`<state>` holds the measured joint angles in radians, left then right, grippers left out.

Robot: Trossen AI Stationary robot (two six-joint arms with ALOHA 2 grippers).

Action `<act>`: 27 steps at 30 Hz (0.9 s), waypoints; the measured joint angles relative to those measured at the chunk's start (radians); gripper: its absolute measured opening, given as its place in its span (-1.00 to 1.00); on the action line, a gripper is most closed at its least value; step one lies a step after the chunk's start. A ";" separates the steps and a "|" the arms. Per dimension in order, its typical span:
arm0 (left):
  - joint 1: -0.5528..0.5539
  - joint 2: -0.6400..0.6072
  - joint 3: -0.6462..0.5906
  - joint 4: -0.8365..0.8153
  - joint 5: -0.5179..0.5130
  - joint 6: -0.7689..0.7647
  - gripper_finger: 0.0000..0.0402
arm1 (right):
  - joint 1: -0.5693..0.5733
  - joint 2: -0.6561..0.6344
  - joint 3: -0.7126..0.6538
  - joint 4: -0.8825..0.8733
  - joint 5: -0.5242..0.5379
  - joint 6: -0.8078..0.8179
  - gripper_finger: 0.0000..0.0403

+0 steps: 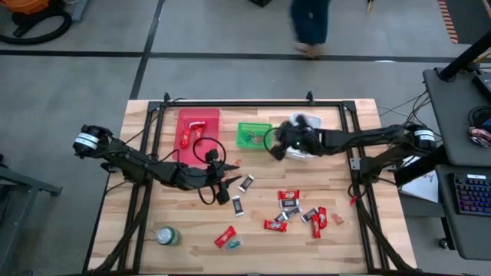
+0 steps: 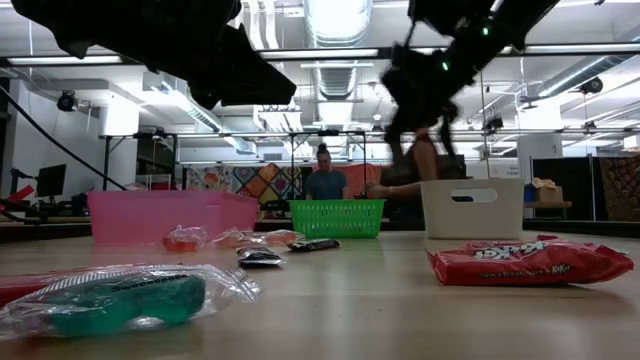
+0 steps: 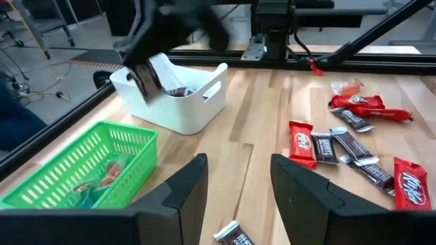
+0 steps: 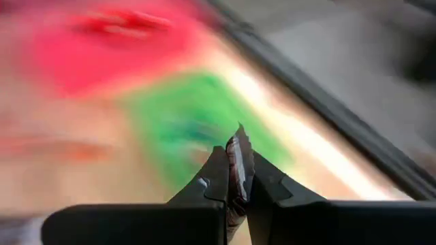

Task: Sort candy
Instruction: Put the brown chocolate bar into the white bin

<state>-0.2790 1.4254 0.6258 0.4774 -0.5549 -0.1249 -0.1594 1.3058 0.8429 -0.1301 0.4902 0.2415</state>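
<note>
Mostly, the small red and dark brown-and-silver wrapped candy (image 1: 295, 211) lies scattered on the near right of the wooden surface (image 1: 337, 238). Right gripper (image 4: 237, 178) fingers pinch one dark-wrapped sweet (image 4: 238, 160) beside the white plastic bin (image 1: 305, 123), right of the green mesh basket (image 1: 252, 135). Left gripper (image 3: 238, 184) fingers stand apart above another near the centre.
</note>
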 joint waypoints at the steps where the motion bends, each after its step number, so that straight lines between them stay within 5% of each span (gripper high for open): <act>1: 0.000 0.000 0.000 0.000 0.000 0.000 -0.28 | -0.015 -0.010 0.000 -0.075 0.064 0.053 -0.93; 7: 0.000 0.000 0.000 -0.001 -0.005 0.000 -0.28 | -0.084 -0.026 0.000 -0.311 0.138 0.265 -0.83; 19: 0.006 0.000 0.000 -0.052 -0.011 -0.093 -0.28 | -0.102 -0.004 0.000 -0.307 0.119 0.282 -0.20; 27: 0.028 0.013 0.123 -0.496 -0.011 -0.320 -0.28 | -0.083 -0.043 0.014 -0.301 0.104 0.272 -0.14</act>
<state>-0.2507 1.4386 0.7484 -0.0187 -0.5663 -0.4451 -0.2422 1.2629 0.8574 -0.4314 0.5940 0.5131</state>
